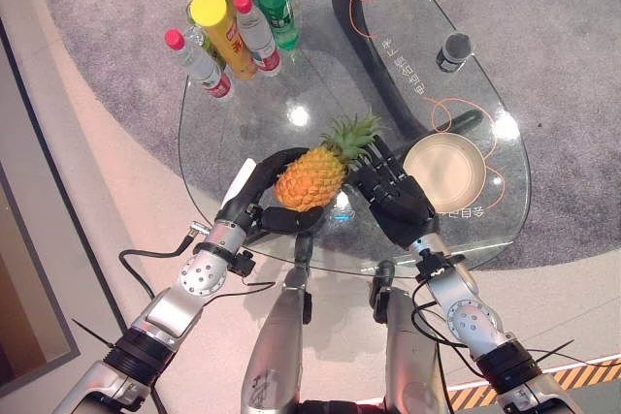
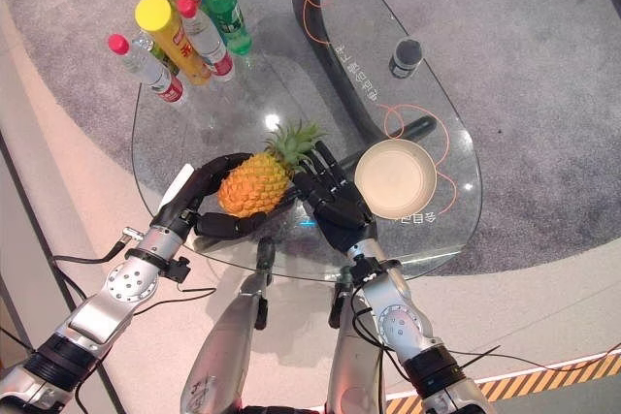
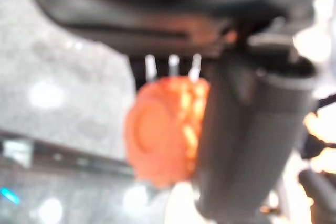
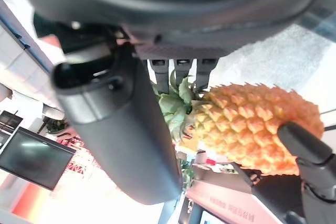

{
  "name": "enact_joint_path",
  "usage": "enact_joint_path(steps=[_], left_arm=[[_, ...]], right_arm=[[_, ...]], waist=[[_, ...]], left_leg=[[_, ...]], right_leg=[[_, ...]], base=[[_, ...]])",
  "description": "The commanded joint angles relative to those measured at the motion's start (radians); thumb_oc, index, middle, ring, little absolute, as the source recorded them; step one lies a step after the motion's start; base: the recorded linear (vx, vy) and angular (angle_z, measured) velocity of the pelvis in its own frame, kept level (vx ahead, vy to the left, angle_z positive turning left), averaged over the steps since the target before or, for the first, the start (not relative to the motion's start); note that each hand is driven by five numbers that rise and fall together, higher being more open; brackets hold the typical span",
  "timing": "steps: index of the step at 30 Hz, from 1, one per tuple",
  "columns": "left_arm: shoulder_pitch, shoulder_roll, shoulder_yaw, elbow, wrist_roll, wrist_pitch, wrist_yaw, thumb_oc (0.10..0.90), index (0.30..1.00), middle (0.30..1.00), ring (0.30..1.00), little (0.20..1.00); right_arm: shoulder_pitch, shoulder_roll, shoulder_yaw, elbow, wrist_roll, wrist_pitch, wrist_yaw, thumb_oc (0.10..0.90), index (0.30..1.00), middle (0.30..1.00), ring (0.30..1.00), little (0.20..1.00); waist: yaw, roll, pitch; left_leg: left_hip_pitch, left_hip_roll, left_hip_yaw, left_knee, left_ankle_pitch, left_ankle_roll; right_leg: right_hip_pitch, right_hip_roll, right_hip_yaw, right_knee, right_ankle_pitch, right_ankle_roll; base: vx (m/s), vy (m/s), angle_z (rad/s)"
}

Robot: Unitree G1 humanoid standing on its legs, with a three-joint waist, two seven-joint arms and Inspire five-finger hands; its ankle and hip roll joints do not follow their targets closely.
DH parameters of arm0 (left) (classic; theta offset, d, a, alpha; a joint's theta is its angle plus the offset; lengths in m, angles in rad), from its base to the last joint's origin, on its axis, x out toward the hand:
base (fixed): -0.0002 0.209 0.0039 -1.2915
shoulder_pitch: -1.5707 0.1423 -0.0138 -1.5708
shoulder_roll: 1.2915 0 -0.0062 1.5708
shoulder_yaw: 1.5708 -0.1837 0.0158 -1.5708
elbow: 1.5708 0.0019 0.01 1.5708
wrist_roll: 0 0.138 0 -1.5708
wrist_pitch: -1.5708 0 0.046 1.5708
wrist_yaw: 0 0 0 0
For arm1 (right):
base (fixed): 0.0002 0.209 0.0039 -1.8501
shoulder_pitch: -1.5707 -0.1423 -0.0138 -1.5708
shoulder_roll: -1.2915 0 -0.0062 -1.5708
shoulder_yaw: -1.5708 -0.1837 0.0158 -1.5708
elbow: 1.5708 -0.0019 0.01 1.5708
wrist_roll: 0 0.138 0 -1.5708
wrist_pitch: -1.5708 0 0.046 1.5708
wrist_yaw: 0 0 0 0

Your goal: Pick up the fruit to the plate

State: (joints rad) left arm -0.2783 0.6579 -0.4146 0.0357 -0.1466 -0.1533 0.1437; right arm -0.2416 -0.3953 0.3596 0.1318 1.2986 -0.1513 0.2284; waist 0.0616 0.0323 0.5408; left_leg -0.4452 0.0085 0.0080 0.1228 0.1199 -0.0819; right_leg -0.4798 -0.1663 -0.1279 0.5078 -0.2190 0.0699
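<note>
pineapple point(image 1: 310, 178): held above glass table point(image 1: 243, 123), beside plate point(image 1: 444, 172)
left hand point(image 1: 254, 203): fingers curled round it (underside too)
right hand point(image 1: 393, 199): fingers straight, at crown

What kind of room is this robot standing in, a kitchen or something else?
Probably a showroom or lobby rather than a kitchen: a glass table with printed markings stands on grey carpet, carrying a cluster of bottles and a plate, with a pineapple held above it.

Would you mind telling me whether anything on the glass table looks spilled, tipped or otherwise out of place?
Nothing stands out: the bottles stand upright, the plate lies flat, and the pineapple is held between both robot hands.
</note>
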Motion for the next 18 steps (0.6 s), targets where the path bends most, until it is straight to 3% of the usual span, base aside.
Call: enact_joint_path(steps=[1, 5, 6, 9, 14, 18], left_arm=[[-0.061, 0.015, -0.057, -0.137, 0.035, -0.07, -0.056, 0.1, 0.3, 0.3, 0.3, 0.2], [-0.073, 0.013, -0.08, -0.125, 0.06, -0.059, -0.05, 0.1, 0.3, 0.3, 0.3, 0.2], [-0.08, 0.012, -0.092, -0.117, 0.079, -0.053, -0.036, 0.1, 0.3, 0.3, 0.3, 0.2], [-0.097, 0.005, -0.114, -0.111, 0.117, -0.008, -0.027, 0.1, 0.3, 0.3, 0.3, 0.2], [-0.133, 0.003, -0.17, -0.099, 0.198, 0.031, -0.017, 0.1, 0.3, 0.3, 0.3, 0.2], [-0.167, 0.017, -0.212, -0.113, 0.261, 0.037, -0.004, 0.1, 0.3, 0.3, 0.3, 0.2]], right_arm=[[-0.137, 0.076, 0.032, -0.168, 0.01, -0.073, 0.158, 0.8, 0.9, 0.9, 0.9, 0.9], [-0.143, 0.083, 0.03, -0.163, -0.027, -0.12, 0.075, 0.8, 0.9, 0.9, 0.9, 0.9], [-0.149, 0.083, 0.027, -0.151, -0.063, -0.163, -0.05, 0.8, 0.9, 0.9, 0.9, 0.9], [-0.156, 0.092, 0.026, -0.129, -0.123, -0.204, -0.182, 0.8, 0.9, 0.9, 0.9, 0.9], [-0.172, 0.101, 0.037, -0.12, -0.166, -0.23, -0.315, 0.8, 0.9, 0.9, 0.9, 0.9], [-0.177, 0.098, 0.058, -0.119, -0.22, -0.214, -0.421, 0.8, 0.9, 0.9, 0.9, 0.9]], waist=[[-0.022, -0.031, -0.021], [-0.028, -0.028, -0.021], [-0.031, -0.028, -0.021], [-0.037, -0.026, -0.021], [-0.046, -0.026, -0.021], [-0.049, -0.025, -0.021]], left_leg=[[-0.009, -0.089, 0.032, 0.209, -0.16, 0.069], [-0.015, -0.09, 0.032, 0.214, -0.16, 0.069], [-0.018, -0.09, 0.035, 0.218, -0.161, 0.069], [-0.019, -0.085, 0.04, 0.215, -0.159, 0.07], [-0.022, -0.084, 0.045, 0.211, -0.156, 0.072], [-0.029, -0.083, 0.051, 0.217, -0.158, 0.073]], right_leg=[[0.072, 0.005, -0.02, -0.293, 0.277, 0.03], [0.065, 0.006, -0.012, -0.29, 0.277, 0.029], [0.061, 0.005, -0.009, -0.287, 0.278, 0.029], [0.056, 0.004, -0.005, -0.287, 0.28, 0.029], [0.048, 0.006, 0.005, -0.288, 0.283, 0.028], [0.042, 0.003, 0.007, -0.285, 0.284, 0.027]], base=[[0.0, 0.0, 0.0], [0.0, 0.0, 0.0], [0.0, 0.0, 0.0], [0.02, 0.036, -0.04], [0.02, 0.02, -0.06], [0.03, 0.017, 0.0]])
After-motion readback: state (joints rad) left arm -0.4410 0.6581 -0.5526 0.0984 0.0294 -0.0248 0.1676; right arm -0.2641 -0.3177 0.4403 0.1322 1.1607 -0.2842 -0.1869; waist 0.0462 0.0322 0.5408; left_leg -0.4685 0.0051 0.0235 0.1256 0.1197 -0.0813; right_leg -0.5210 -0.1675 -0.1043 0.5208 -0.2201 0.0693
